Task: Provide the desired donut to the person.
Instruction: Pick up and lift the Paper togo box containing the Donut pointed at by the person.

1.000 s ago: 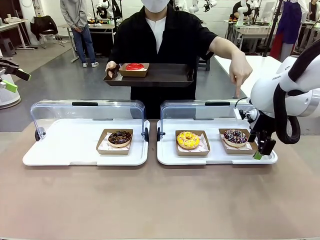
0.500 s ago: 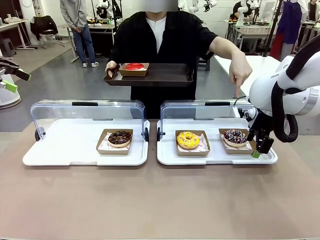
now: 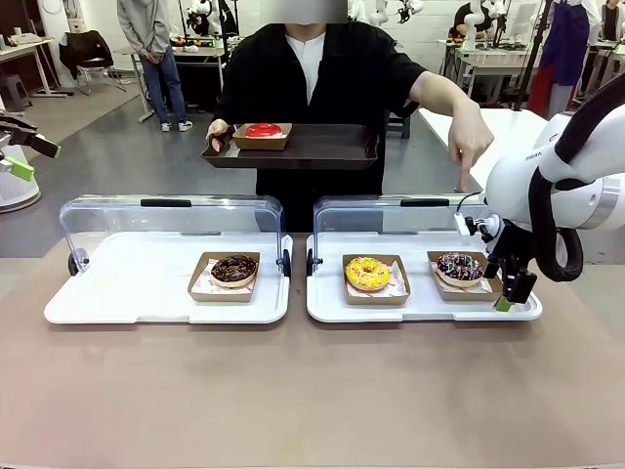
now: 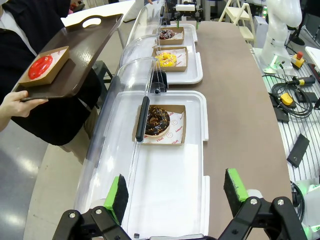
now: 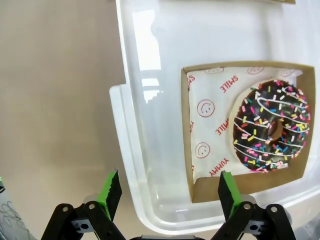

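Bare tan tabletop (image 3: 312, 391) lies wide open along the robot's edge. By the far edge, two white trays sit side by side, clear lids (image 3: 166, 220) tipped back. The left tray (image 3: 117, 293) holds one boxed chocolate donut (image 3: 234, 269) near its right end. The right tray (image 3: 420, 315) holds a boxed yellow donut (image 3: 367, 273) and, at its right end, a sprinkled donut (image 3: 459, 266). Beyond, the person (image 3: 332, 78) holds a serving tray (image 3: 322, 147) with a red donut (image 3: 263, 130); the other hand (image 3: 471, 147) points down over the sprinkled donut. The right jaws stand spread at that tray's near right corner, just beside the box (image 5: 200, 190). The left jaws, spread too, hang past the left tray's outer end.
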You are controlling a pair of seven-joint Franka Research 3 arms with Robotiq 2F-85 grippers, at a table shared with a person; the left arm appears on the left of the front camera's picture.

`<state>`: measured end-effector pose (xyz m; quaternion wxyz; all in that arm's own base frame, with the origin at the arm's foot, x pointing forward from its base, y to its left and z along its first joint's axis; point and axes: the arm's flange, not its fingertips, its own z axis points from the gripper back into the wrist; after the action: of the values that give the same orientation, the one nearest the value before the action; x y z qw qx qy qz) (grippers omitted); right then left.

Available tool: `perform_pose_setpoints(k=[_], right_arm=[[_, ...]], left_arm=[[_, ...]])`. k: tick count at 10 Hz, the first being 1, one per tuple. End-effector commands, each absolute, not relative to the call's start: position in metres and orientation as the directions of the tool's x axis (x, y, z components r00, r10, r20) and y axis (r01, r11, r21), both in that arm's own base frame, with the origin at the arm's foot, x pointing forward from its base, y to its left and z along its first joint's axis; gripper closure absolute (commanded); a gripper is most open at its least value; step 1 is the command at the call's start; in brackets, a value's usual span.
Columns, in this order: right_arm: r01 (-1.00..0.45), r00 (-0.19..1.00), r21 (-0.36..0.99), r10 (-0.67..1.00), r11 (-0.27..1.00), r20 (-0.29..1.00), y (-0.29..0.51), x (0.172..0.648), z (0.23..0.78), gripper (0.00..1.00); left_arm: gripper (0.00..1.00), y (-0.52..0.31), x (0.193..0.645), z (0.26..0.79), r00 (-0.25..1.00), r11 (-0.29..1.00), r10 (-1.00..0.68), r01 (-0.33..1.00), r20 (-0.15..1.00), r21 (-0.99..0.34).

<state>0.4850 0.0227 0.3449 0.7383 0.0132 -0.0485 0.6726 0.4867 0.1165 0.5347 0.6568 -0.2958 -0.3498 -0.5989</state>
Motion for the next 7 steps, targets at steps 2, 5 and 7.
perform_pose_setpoints(k=[2, 5, 7], right_arm=[[-0.988, 0.125, -0.079, 0.990, 0.130, 0.058, 0.012, 0.503, 0.334, 0.00], [-0.985, 0.137, -0.095, 0.987, 0.146, 0.089, 0.007, 0.513, 0.327, 0.00], [-0.984, 0.135, -0.102, 0.986, 0.144, 0.097, 0.008, 0.514, 0.326, 0.00]], left_arm=[[0.00, 0.117, 0.487, 0.536, 0.039, 0.108, -0.565, 0.994, 0.824, 0.027], [0.00, 0.117, 0.487, 0.536, 0.039, 0.108, -0.565, 0.994, 0.824, 0.027], [0.00, 0.117, 0.487, 0.536, 0.039, 0.108, -0.565, 0.994, 0.824, 0.027]])
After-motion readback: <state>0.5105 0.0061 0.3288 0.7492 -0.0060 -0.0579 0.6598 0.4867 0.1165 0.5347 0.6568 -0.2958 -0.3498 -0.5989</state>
